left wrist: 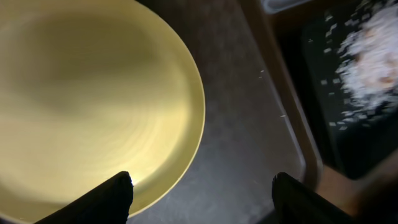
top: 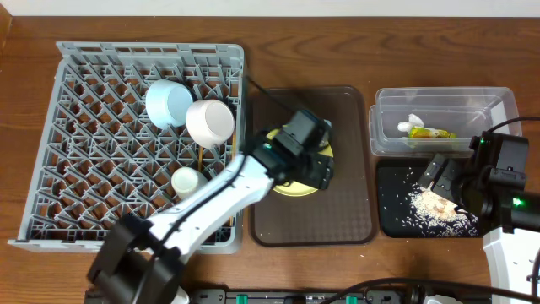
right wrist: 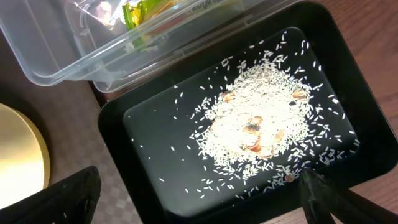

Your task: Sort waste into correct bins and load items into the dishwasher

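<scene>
Yellow plate (left wrist: pixel 93 93) is seen lying flat on the brown tray (top: pixel 346 169), near the tray's left side, partly covered from overhead by the left claw (left wrist: pixel 202 190). That claw's fingers are spread apart, with nothing clamped. One finger is over the plate's edge and the other over bare tray, so the rim sits between them; contact cannot be told. To the left, the grey dish rack (top: pixel 93 152) is loaded with a blue bowl (top: pixel 169 104), a white bowl (top: pixel 210 122) just beside it, and a small white cup (top: pixel 186 180) lower down. To the right, rice crumbs (right wrist: pixel 261 118) are piled in the black tray (right wrist: pixel 143 124), some scattered around the pile. Behind it, the clear tub (top: pixel 439 105) holds a yellow-green wrapper (top: pixel 430 133) and a white scrap (top: pixel 413 121). The right claw (right wrist: pixel 199 193) is held over the black tray, fingers apart, empty.
</scene>
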Controlling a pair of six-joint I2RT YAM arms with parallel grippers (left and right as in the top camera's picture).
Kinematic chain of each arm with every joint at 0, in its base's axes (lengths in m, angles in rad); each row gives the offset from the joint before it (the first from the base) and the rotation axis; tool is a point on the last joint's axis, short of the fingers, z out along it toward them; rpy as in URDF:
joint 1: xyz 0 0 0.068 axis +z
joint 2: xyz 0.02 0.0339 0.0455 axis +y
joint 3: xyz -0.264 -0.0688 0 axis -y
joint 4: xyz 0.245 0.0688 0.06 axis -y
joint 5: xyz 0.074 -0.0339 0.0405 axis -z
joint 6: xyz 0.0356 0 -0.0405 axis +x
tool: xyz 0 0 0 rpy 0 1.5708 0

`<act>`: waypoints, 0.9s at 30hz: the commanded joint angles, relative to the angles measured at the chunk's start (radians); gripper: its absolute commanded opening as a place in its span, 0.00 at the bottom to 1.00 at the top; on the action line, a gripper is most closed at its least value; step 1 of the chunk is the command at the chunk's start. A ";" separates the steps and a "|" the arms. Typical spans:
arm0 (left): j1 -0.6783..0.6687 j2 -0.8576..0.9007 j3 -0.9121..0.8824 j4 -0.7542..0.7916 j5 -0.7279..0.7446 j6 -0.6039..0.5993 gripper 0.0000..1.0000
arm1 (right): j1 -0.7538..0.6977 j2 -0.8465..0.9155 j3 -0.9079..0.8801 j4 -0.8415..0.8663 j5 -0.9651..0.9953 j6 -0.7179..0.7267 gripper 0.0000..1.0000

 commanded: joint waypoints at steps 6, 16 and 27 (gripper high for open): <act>-0.044 0.135 -0.009 0.005 -0.150 -0.049 0.64 | -0.006 -0.004 0.008 -0.001 0.003 0.005 0.99; -0.060 0.242 -0.009 0.031 -0.160 -0.122 0.08 | -0.006 -0.004 0.008 -0.001 0.003 0.005 0.99; -0.127 0.260 -0.009 0.178 0.177 -0.124 0.09 | -0.006 -0.004 0.008 -0.001 0.003 0.005 0.99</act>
